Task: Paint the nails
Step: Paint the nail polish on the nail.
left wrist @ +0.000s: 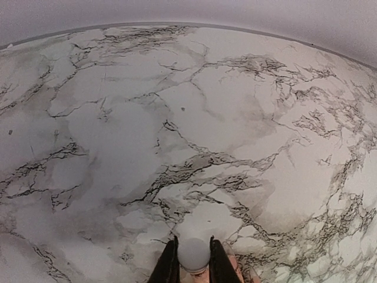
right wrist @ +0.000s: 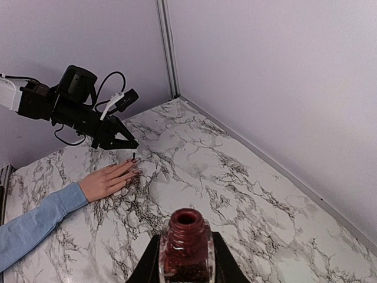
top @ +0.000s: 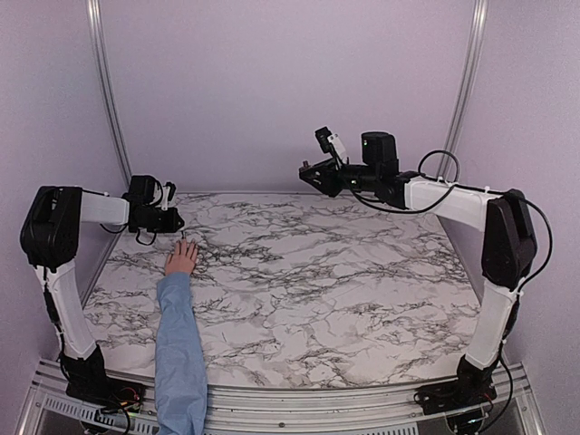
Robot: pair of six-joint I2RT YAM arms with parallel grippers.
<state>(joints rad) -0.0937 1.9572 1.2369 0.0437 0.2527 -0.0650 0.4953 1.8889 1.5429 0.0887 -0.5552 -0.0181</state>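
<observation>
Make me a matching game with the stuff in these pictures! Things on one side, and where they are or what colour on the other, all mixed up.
Things:
1. nail polish bottle
2. hand
3. sleeve
4. brush cap

Matches:
A. light blue
B. held by the left gripper
C. dark red, open, held by the right gripper
D. lying flat on the marble table

Pairs: 1-C, 2-D, 3-A, 4-B
</observation>
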